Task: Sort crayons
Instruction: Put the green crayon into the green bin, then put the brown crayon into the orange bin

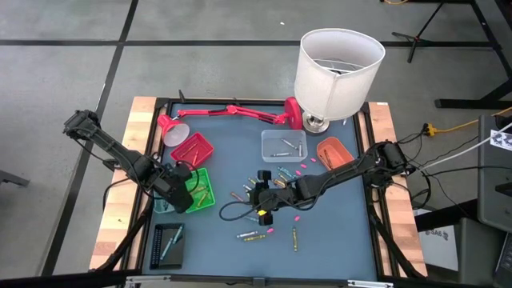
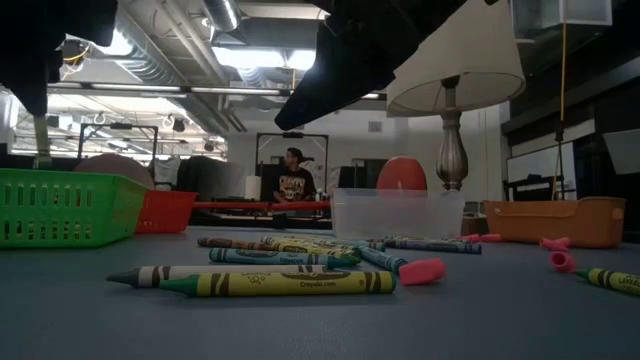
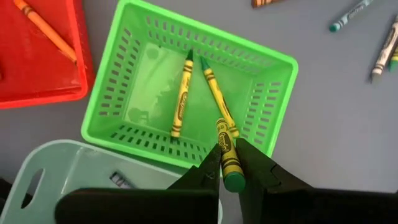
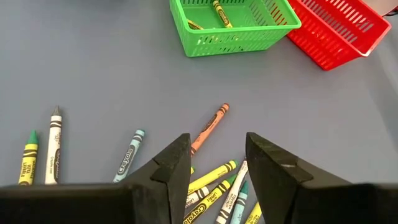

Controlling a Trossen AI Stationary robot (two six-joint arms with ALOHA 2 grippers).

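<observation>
My left gripper (image 1: pixel 184 194) hangs over the green basket (image 3: pixel 186 93) at the table's left and is shut on a green crayon with a yellow label (image 3: pixel 227 149). Two more such crayons (image 3: pixel 181 93) lie on the basket's floor. My right gripper (image 4: pixel 217 155) is open and empty, well above the loose pile of crayons (image 1: pixel 268 188) at the table's middle. An orange crayon (image 4: pixel 208 127), a blue one (image 4: pixel 129 155) and yellow-labelled ones (image 4: pixel 211 180) lie flat on the mat under it. More crayons (image 2: pixel 270 280) lie near the front. My left gripper pinches the green crayon between its two fingertips (image 3: pixel 214 163), on the label near the blunt end (image 3: pixel 232 180). The fingers come from above, pointing down. The crayon is lifted clear over the basket's near wall, its other end pointing down into the basket.
A red basket (image 1: pixel 192 150) with an orange crayon, a pale basket (image 3: pixel 37 180), a clear container (image 1: pixel 284 144), an orange basket (image 1: pixel 334 152) and a black tray (image 1: pixel 168 244) stand around. A pink desk lamp (image 1: pixel 232 112) and a white-shaded lamp (image 1: pixel 336 72) are at the back. Pink bits (image 2: pixel 420 270) are scattered.
</observation>
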